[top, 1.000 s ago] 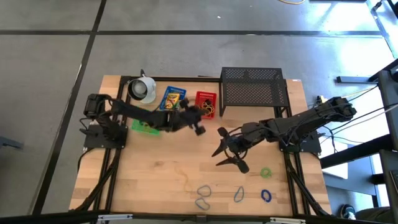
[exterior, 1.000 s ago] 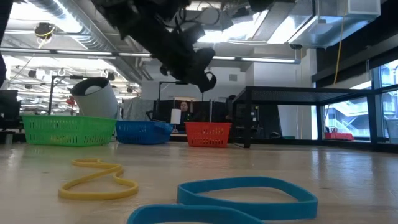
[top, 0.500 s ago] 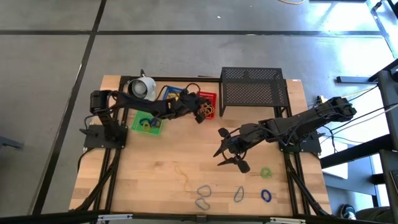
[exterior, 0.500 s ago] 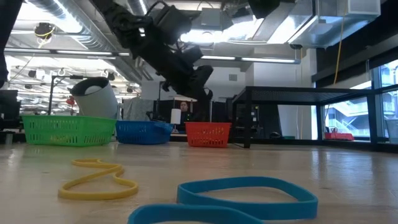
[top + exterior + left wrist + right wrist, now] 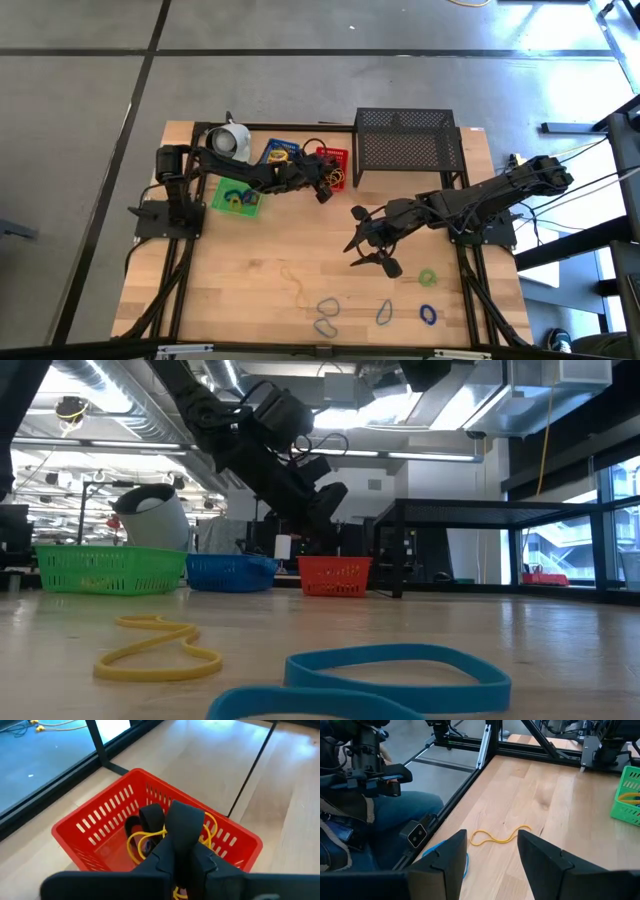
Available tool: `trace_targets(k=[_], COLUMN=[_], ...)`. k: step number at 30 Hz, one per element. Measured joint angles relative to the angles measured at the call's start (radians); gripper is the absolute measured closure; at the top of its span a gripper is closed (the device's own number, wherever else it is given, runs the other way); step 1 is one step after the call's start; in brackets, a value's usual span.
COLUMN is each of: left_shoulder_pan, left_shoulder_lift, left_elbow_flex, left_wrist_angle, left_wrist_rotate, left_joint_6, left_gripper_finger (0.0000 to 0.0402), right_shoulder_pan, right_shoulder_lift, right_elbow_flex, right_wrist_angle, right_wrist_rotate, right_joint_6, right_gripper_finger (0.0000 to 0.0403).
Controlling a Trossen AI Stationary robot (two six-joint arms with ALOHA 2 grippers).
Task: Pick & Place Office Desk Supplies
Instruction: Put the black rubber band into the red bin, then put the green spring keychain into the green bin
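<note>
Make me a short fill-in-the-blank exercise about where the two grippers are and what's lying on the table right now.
1. The left gripper hangs over the basket coloured ____.
2. The rubber band at that gripper's fingertips is coloured ____.
3. The right gripper hovers with nothing between its fingers; its jaws are ____.
4. In the low view, the rubber band lying nearest the camera is coloured ____.

Missing words: red; yellow; open; blue
</note>
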Motion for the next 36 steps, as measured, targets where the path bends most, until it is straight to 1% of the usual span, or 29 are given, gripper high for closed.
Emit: trace_targets(k=[13,20,23,26,32,34,36], left_shoulder_pan=[-0.001,-0.001,-0.005,-0.015,-0.063,-0.095,-0.140], left_shoulder_lift=[0.001,-0.026,-0.063,-0.122,-0.270,-0.309,-0.337], left_elbow_flex=[0.000,0.000,0.000,0.000,0.000,0.000,0.000], left_wrist_angle=[-0.004,-0.016,-0.039,-0.107,-0.281,-0.329,-0.362], left_wrist_rotate=[-0.001,-0.002,0.005,0.056,0.247,0.282,0.292], left_joint_6=[-0.018,-0.018,-0.019,-0.019,-0.086,-0.097,-0.075], left_gripper_finger=[0.0293,0.0274,0.0272,0.0275,0.0288,0.0292,0.0296], right_shoulder_pan=[0.000,0.000,0.000,0.000,0.000,0.000,0.000], right_shoulder_lift=[0.000,0.000,0.000,0.007,0.047,0.061,0.073], right_elbow_flex=[0.000,0.000,0.000,0.000,0.000,0.000,0.000], right_wrist_angle=[-0.003,-0.003,-0.003,-0.003,-0.003,-0.001,0.005], right_wrist_rotate=[0.002,0.002,0.002,0.002,0.002,0.002,0.002], right_joint_6=[0.011,0.026,0.029,0.035,0.057,0.056,0.056], right_gripper_finger=[0.0225,0.0225,0.0225,0.0225,0.0225,0.0225,0.0225])
